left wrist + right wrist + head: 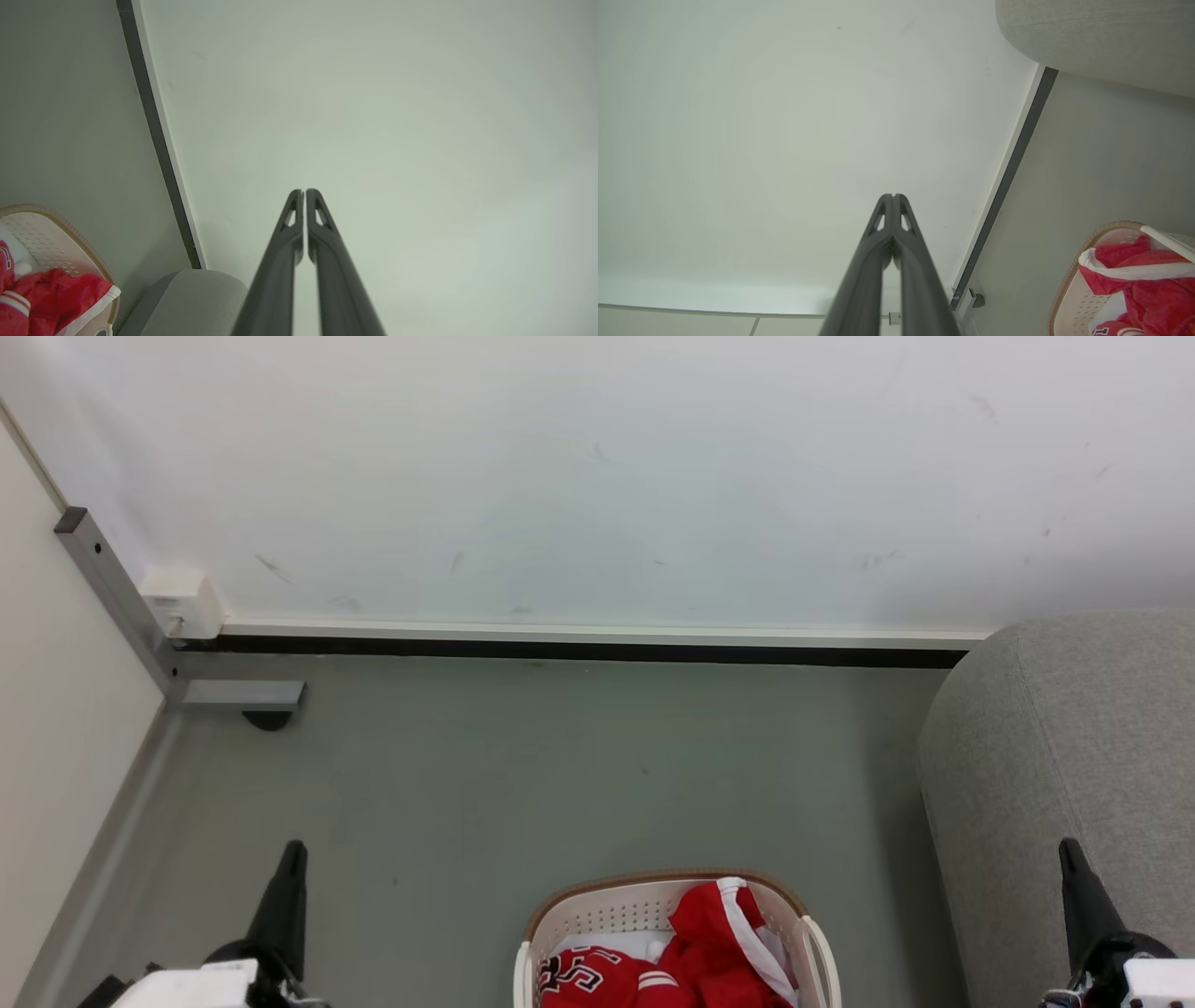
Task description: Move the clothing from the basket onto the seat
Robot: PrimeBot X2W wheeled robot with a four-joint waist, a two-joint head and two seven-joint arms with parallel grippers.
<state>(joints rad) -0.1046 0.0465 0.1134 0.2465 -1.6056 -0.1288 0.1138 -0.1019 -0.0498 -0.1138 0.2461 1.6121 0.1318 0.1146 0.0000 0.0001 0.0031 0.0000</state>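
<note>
Flanking the basket [653, 879], left gripper [303, 192] and right gripper [893, 196] are pressed together, empty; lowered straight down, they'd come down clear of the red basketball clothing [709, 933].

Bright even light; soft shadows; wrist views bowed, near edges blurred

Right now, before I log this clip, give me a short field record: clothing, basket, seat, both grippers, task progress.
clothing: red garments with white trim, heaped inside the basket
basket: on the grey floor, straight ahead, at the head view's lower edge
seat: light grey, to the basket's right, apart from it
left gripper: shut, empty, left of the basket, touching nothing
right gripper: shut, empty, seen against the seat in the head view
task progress: not started; no clothing on the visible part of the seat
</note>
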